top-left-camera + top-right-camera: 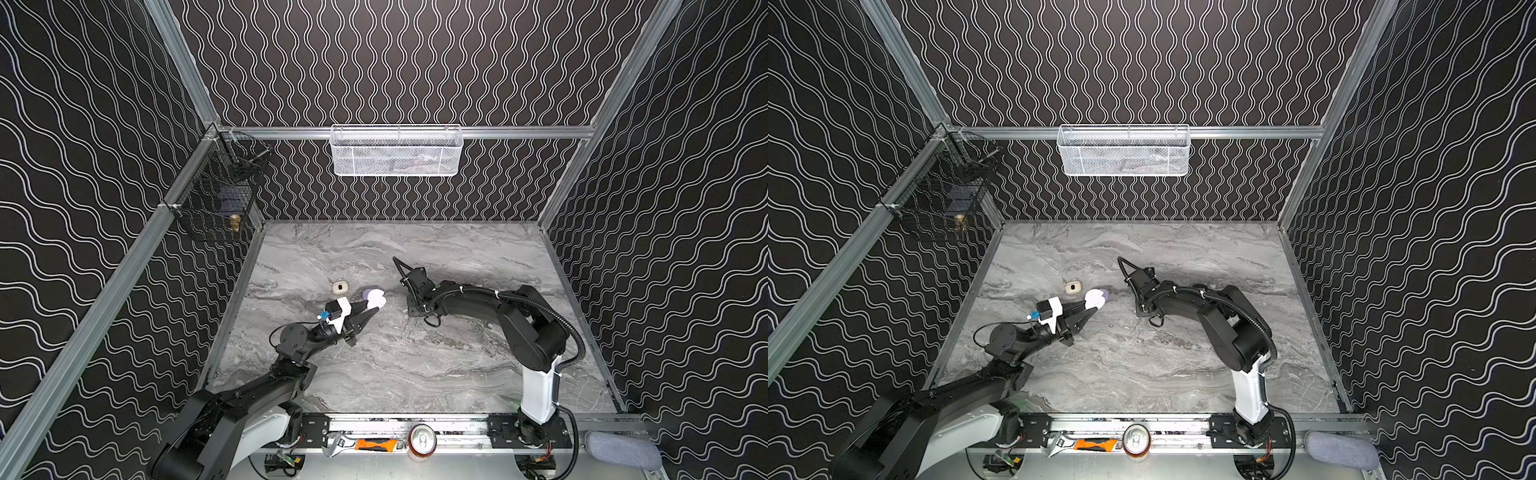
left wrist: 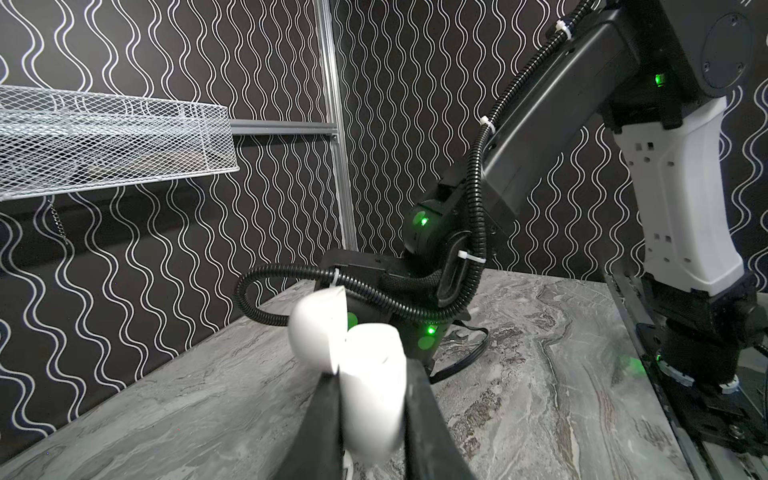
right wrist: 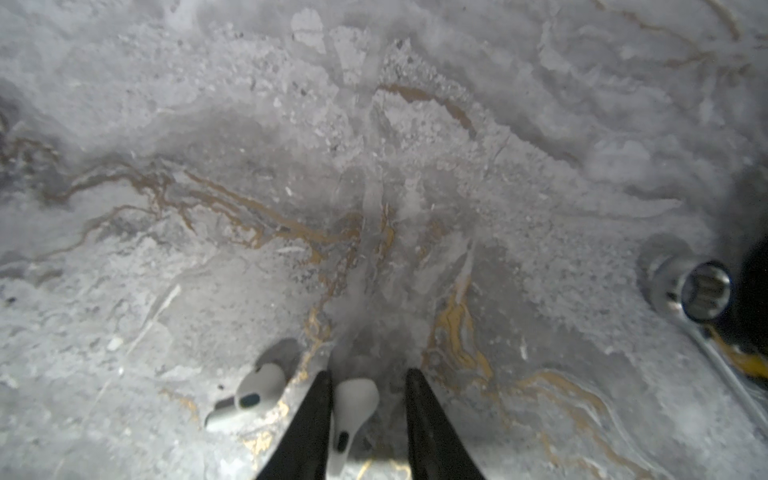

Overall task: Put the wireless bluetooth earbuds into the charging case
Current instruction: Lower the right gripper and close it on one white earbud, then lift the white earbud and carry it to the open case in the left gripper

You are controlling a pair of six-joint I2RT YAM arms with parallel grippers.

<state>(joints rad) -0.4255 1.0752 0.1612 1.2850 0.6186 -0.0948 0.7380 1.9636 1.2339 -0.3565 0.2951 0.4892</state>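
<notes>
Right arm (image 1: 469, 297) folded low; right gripper (image 3: 369, 374) points down, jaws parted around a white stemmed earbud (image 3: 355, 399) lying on the grey marble table (image 3: 540, 166); left gripper (image 1: 373, 308) clamps the white open-lidded charging case (image 2: 365, 386).

back rail: white mesh basket (image 1: 395, 153) hung there
left rail: black wire basket (image 1: 216, 195) hung, brass piece (image 1: 235, 223) inside
front ledge: orange-handled wrench (image 1: 376, 445), can (image 1: 422, 440) sat in a row
marble top (image 1: 415, 365): shiny socket (image 3: 694, 291) lay on its side

2 black arms (image 1: 536, 328) with white base links (image 1: 538, 395), ribbed black cable conduit (image 2: 478, 195), white zip ties (image 2: 471, 258), green lights (image 2: 423, 220)
</notes>
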